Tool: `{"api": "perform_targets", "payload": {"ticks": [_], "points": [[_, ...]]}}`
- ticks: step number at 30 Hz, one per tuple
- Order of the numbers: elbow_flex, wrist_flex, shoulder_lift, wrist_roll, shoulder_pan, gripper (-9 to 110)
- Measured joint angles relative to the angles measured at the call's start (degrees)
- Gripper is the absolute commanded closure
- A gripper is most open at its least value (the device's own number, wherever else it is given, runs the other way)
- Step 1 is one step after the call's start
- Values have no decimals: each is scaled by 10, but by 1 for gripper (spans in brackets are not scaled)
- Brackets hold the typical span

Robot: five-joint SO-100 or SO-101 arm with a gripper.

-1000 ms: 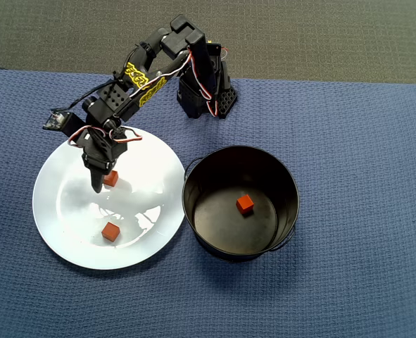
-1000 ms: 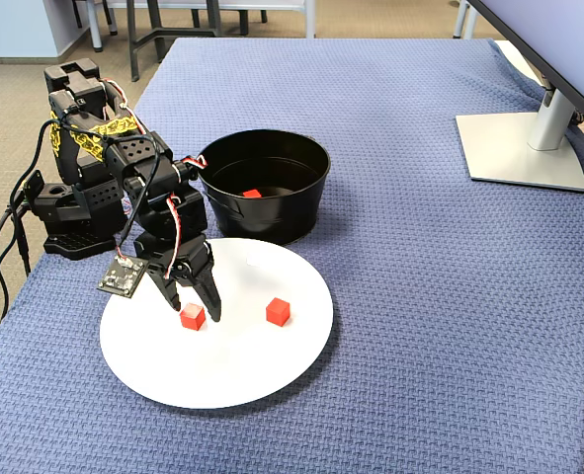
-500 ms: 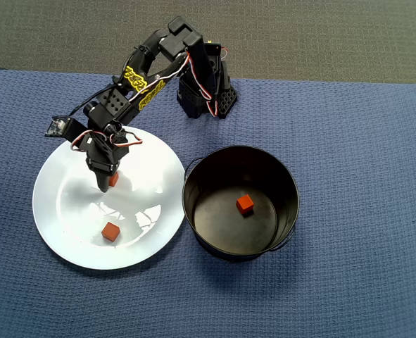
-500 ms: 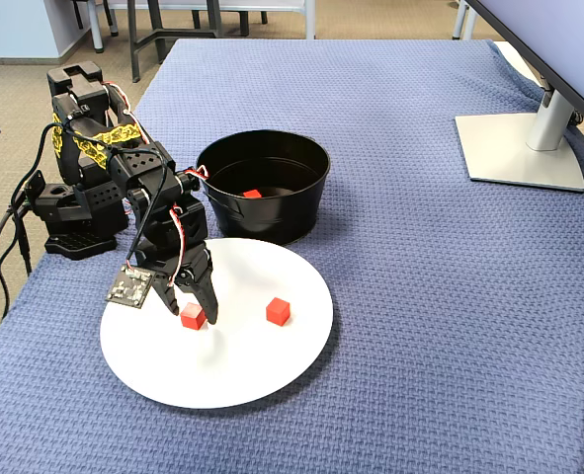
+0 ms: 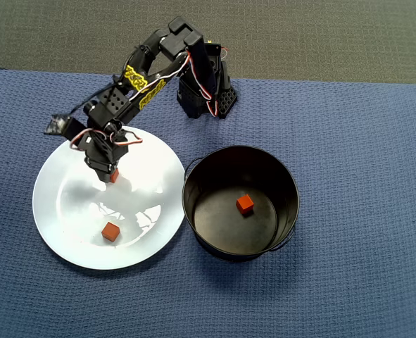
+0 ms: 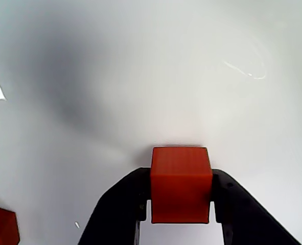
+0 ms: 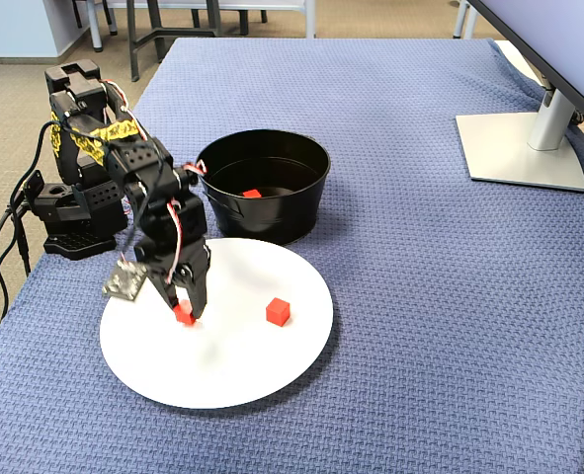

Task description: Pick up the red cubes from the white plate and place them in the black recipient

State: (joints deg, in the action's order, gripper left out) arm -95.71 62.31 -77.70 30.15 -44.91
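My gripper (image 5: 113, 174) is shut on a red cube (image 6: 181, 184), with a black finger (image 6: 125, 204) pressed against each side. It holds the cube low over the upper left of the white plate (image 5: 67, 211); I cannot tell if the cube touches it. A second red cube (image 5: 110, 231) lies loose on the plate, at the bottom left corner of the wrist view (image 6: 0, 227). A third red cube (image 5: 245, 203) lies on the bottom of the black recipient (image 5: 291, 211), right of the plate. The fixed view shows the gripper (image 7: 185, 314), the loose cube (image 7: 278, 312) and the pot (image 7: 272, 222).
The arm's base (image 7: 74, 232) stands at the table's left edge in the fixed view, behind the plate (image 7: 222, 380). A monitor stand (image 7: 524, 148) is at the far right. A blue woven cloth (image 7: 420, 296) covers the table.
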Motion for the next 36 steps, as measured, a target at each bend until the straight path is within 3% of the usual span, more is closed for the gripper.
{"api": "perform_targets", "payload": {"ticks": [8,17,20,23,28,36], "points": [[88,138,-186,-119,91,102],[88,163,-331,-284,358,101],[66,164,-330,-327,449,73],[62,164,-313,-337,502,64],[76,162,-279,-303,446,68],[129,141,-167,-161,175,73]]}}
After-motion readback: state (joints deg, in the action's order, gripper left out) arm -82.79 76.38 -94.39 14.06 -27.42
